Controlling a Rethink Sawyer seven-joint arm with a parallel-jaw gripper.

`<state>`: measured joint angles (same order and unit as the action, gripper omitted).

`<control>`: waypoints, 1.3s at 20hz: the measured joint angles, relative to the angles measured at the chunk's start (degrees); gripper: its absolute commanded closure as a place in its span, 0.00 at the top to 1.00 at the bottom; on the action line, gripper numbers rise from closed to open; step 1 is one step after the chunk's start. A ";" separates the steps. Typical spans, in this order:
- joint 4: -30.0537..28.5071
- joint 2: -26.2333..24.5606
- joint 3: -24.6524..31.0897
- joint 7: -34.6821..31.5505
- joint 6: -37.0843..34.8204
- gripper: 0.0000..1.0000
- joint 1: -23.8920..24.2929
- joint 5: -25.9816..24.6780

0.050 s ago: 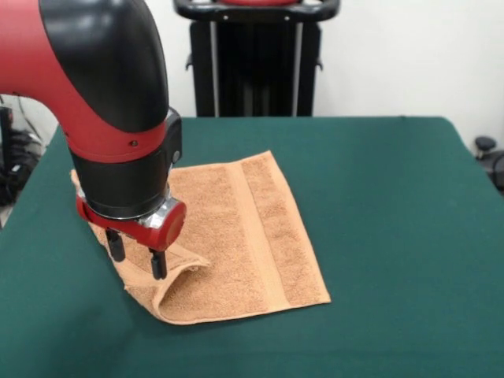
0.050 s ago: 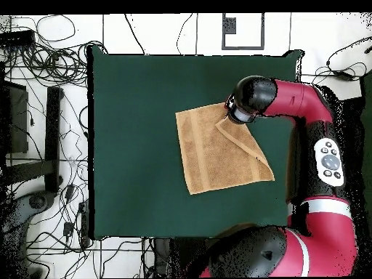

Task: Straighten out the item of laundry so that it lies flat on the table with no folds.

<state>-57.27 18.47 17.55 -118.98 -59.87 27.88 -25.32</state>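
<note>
Fingers at towel's folded corner

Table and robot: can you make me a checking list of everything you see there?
Surface: green table, bare around the towel.
Job's things: orange towel, mostly flat; one corner folded over beneath the pincer.
Clutter: nothing seen on the table.
Grippers: pincer low over the folded corner, fingers apart.
Cables: many tangled on the floor beside the table.
Surroundings: black stand behind the table, white wall.
</note>
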 measured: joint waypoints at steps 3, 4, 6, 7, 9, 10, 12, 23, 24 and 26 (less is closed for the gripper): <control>-0.70 0.01 0.00 0.00 0.00 1.00 0.01 -0.09; -0.91 0.01 0.00 0.00 0.00 1.00 0.02 -0.12; -1.48 0.04 0.00 0.00 0.20 1.00 0.08 -0.18; -1.65 0.04 0.00 0.00 0.28 1.00 0.09 -0.20; -2.33 0.04 0.00 0.00 0.63 1.00 0.17 -0.27; -2.48 0.05 0.00 0.00 0.69 1.00 0.19 -0.30; -2.85 0.08 -0.01 0.00 0.81 1.00 0.21 -0.35; -5.99 0.40 -0.01 0.00 3.37 1.00 0.38 -0.74; -6.46 0.48 -0.01 0.00 3.83 1.00 0.38 -0.78; -7.20 0.60 -0.01 0.00 4.52 1.00 0.38 -0.86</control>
<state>-64.47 19.07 17.54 -118.98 -55.35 28.26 -26.18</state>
